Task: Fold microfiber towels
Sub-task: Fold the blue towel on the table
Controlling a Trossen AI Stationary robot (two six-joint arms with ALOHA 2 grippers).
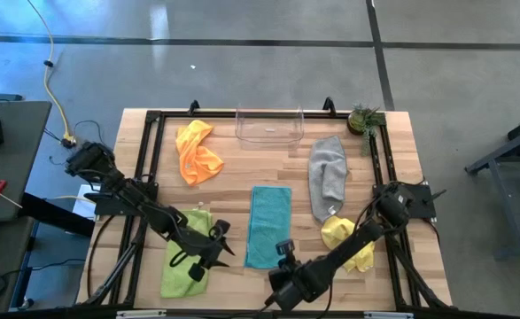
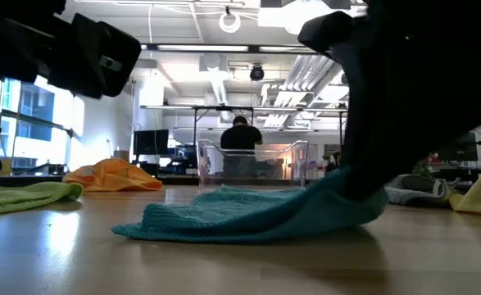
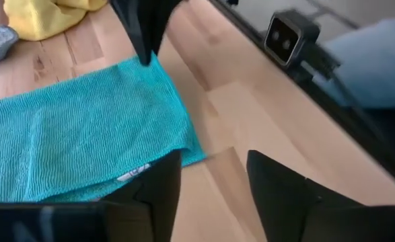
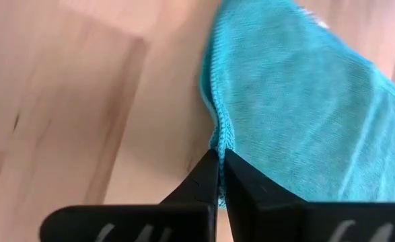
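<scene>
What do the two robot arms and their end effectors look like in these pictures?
Both arms are dark, nearly black, built of slim jointed links with black cables looped along them. The left end effector and the right end effector each carry two flat, black, tapering fingers that narrow to thin, pointed tips. Small white markings are visible near the base of the right fingers.

Nubby matt teal cloth (image 4: pixel 305 101) on smooth pale wood table (image 4: pixel 83 101).
</scene>
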